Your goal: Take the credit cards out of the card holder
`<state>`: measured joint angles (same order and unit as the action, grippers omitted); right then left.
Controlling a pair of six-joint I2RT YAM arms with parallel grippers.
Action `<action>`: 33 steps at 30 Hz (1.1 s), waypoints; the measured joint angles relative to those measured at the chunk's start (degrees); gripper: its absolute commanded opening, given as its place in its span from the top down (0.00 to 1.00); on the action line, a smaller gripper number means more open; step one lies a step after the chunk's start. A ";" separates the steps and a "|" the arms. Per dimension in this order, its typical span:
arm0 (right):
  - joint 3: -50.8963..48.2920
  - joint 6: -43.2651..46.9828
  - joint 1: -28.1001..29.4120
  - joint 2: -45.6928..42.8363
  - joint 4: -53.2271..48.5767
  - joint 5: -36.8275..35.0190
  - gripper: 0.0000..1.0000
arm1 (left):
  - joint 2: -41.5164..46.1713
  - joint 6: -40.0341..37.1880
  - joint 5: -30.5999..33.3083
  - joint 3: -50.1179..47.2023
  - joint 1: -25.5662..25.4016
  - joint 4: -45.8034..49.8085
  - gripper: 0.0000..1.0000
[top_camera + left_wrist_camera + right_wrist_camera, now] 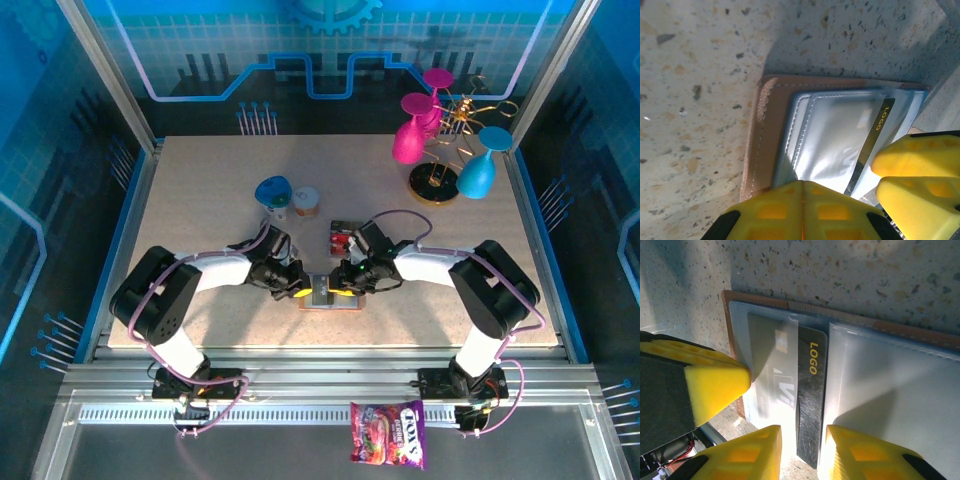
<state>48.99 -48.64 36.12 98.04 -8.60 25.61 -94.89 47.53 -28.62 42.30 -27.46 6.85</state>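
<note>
Where the two arms meet at the near middle of the counter (200, 230), the card holder (330, 301) lies open and flat, brown leather underneath, pale pockets (890, 385) facing up. Your left hand (802, 212) is closed tight, its yellow fingers together at the holder's edge; whether they pinch any of it cannot be told. Your right hand (804, 442) stands narrowly parted, one finger to each side of the dark card (811, 390) marked LOGO. That card sits at the centre between the two pockets, its end just past the holder's rim. The same card's other half shows through the pocket that the left hand's finger touches. Beyond the holder, red and dark cards (343, 238) lie loose on the counter. Expect each card to be light, thin, stiff and slick, and snug in its sleeve; the holder is soft and likely to slide or fold if unpinned. Take the dark card by its protruding end, pinching across its faces, and draw along the pocket while the other hand bears down on the leather.
</note>
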 measured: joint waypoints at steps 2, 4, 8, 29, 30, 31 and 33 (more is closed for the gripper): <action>-0.22 0.00 -0.20 0.00 0.42 0.33 0.70 | 0.00 -0.07 -0.02 0.00 0.00 -0.02 0.93; -0.33 -0.02 -0.26 0.11 0.59 0.37 0.70 | 0.00 -0.07 0.00 0.00 0.00 -0.02 0.93; -0.46 -0.02 -0.26 0.90 1.16 0.55 0.70 | -0.11 -0.07 -0.20 0.00 0.00 -0.07 0.94; -2.89 -3.06 -0.90 1.73 7.26 3.56 0.78 | -0.33 -0.09 -0.79 -0.02 0.15 -0.33 0.96; -2.97 -3.06 -0.94 1.73 7.28 3.54 0.79 | -0.33 -0.09 -0.81 -0.02 0.15 -0.33 0.96; -3.02 -3.06 -0.94 1.73 7.34 3.54 0.79 | -0.33 -0.09 -0.81 -0.02 0.15 -0.33 0.96; -3.04 -3.06 -0.96 1.73 7.37 3.54 0.80 | -0.33 -0.09 -0.81 -0.02 0.15 -0.33 0.96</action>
<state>45.95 -51.70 35.16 99.77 -1.23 29.15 -95.22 47.44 -29.43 42.28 -27.31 6.52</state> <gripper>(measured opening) 0.205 0.052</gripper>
